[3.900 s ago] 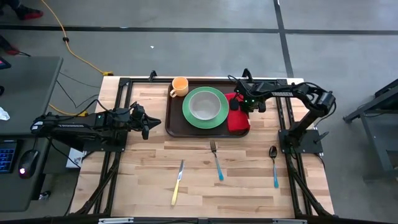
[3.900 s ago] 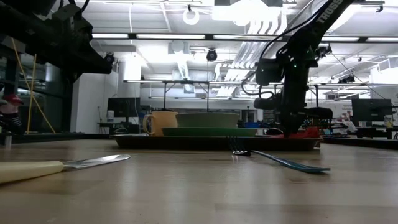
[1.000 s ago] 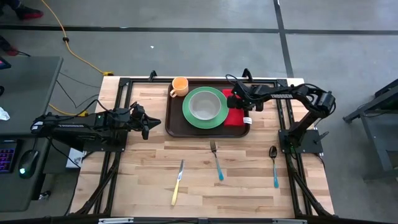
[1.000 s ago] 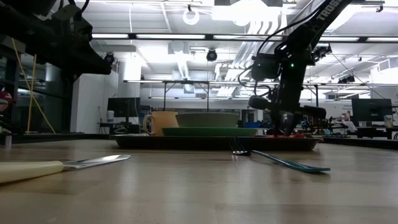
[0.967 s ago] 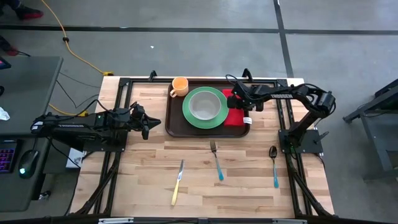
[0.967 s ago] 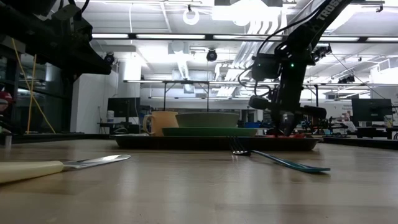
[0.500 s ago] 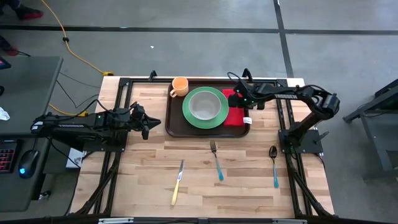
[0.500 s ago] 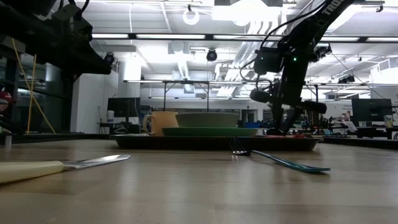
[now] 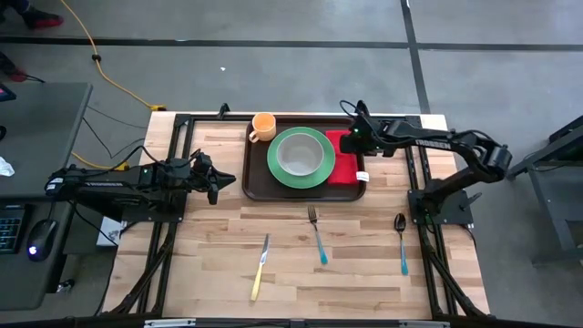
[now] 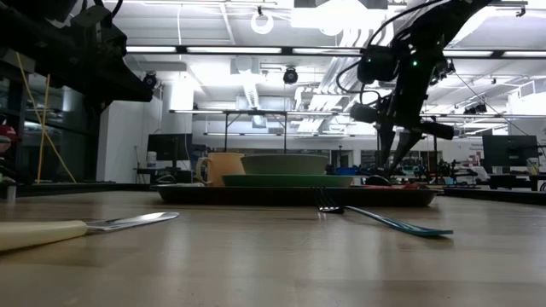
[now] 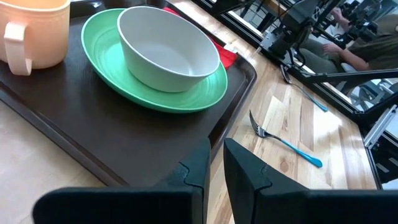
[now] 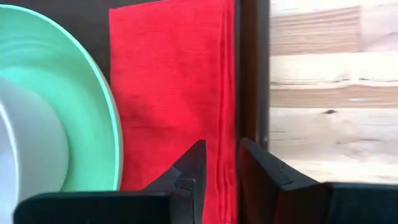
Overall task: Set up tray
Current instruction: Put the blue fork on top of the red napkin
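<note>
The dark brown tray (image 9: 257, 178) lies at the table's far middle. It holds a green plate (image 9: 278, 169) with a white bowl (image 9: 299, 155), an orange cup (image 9: 263, 126) and a red napkin (image 9: 346, 169) lying flat by its right rim. My right gripper (image 9: 355, 138) hovers above the napkin's far end (image 12: 174, 87), pointing steeply down, fingers (image 10: 395, 166) slightly apart with nothing between them. My left gripper (image 9: 215, 180) waits left of the tray (image 11: 124, 143), a narrow gap between its fingers (image 11: 216, 158).
On the bare wood nearer the front lie a fork (image 9: 316, 233), a spoon (image 9: 402, 242) and a knife (image 9: 260, 266), all with coloured handles. Black frame rails (image 9: 182, 137) run along the table's left, far and right sides.
My right gripper has risen off the red napkin and drawn back a little toward the table's far right. The napkin stays flat on the tray. My left arm has kept still.
</note>
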